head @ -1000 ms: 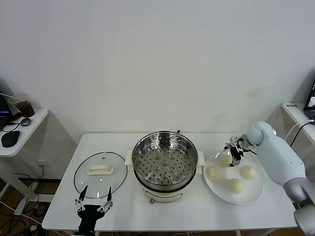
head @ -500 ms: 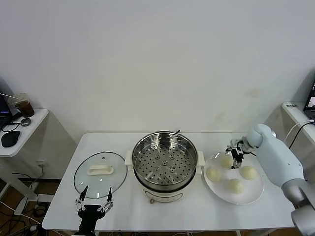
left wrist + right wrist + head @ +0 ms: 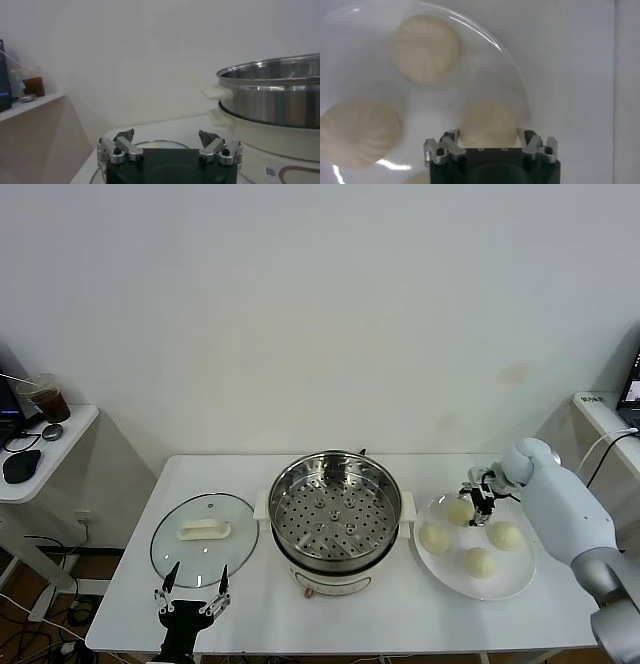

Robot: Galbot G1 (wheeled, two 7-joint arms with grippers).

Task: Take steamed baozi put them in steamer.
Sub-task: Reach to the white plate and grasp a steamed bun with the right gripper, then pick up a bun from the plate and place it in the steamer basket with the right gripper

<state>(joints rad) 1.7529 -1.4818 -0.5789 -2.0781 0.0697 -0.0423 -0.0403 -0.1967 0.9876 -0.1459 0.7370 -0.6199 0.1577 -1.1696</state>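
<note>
**Where everything sat on your table**

You had the steamer (image 3: 335,520) in the middle of the table (image 3: 250,612). The glass lid (image 3: 204,538) lay flat to its left, the plate (image 3: 500,584) to its right. All four baozi (image 3: 479,561) sat on that plate. Your right gripper (image 3: 478,496) hung over the plate's rear bun (image 3: 458,511), fingers straddling it. Your left gripper (image 3: 190,596) stood at the table's front edge, before the lid.

Pale cream-yellow steamed baozi (image 3: 480,561) with faint pleat lines, on a white plate (image 3: 513,583). Steamer (image 3: 335,509): shiny silver steel, perforated tray dotted with small holes, cream-white base and handles. Glass lid (image 3: 204,527) clear, white handle. White table (image 3: 400,627), white wall. Right gripper (image 3: 476,496) black and silver; left gripper (image 3: 190,596) black and silver too.
</note>
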